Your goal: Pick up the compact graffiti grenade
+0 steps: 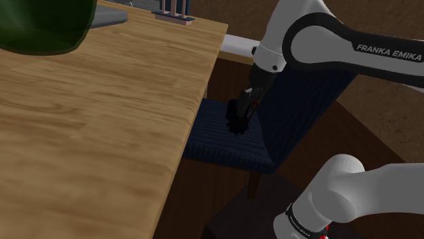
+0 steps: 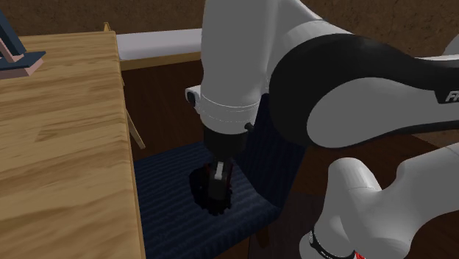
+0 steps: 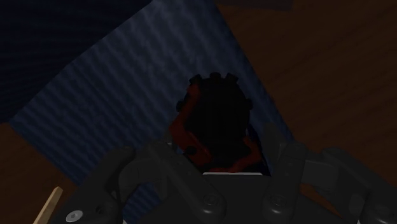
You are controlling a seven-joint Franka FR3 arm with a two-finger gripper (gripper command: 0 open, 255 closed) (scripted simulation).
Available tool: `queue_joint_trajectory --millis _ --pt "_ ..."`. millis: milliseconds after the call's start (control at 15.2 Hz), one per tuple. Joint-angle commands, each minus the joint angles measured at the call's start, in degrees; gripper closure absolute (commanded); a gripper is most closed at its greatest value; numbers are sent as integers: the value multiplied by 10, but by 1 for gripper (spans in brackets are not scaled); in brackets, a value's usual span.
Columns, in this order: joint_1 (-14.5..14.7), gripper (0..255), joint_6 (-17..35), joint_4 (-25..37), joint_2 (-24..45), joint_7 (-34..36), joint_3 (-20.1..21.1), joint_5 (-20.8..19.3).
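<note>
Step in hand: the grasp itself. My tool [image 2: 213, 190] is down at the chair seat [image 2: 165, 202], pointing almost straight down. The grenade [image 3: 213, 121], black and knobbed with red markings, sits right at its tip, dead ahead of the wrist camera.

It is black on black there, so I cannot tell whether the tool is spread around the grenade or pinching it. Nor can I tell whether the grenade rests on the seat or hangs just clear of it.

Next move, as I judge it:
- Make sure of a firm pinch across the body rather than on the knobs, then lift straight up.
- Keep the lift vertical. The chair back [image 1: 299, 112] is close on one side and the tabletop [image 1: 88, 136] edge on the other, which leaves little room to swing sideways.
- Avoid nudging the grenade. It looks likely to roll or tip on the ribbed seat.

Surface: a dark blue ribbed seat, with the chair drawn up beside a light wood tabletop. On the tabletop, well away from the tool, are a large dark green thing [image 1: 41, 27] and a small rack-like item [image 1: 171, 13] at the far edge.

Room: brown wood floor [image 3: 318, 76] under the chair, dim light throughout.
</note>
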Motion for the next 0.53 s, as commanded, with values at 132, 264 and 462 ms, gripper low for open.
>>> queue_joint_trajectory --millis 132,264,462 --pt "-1 255 -28 35 7 0 -2 -2" --pt "-2 255 -43 53 11 0 -3 -3" --pt "-3 255 -58 73 15 1 -4 -4"
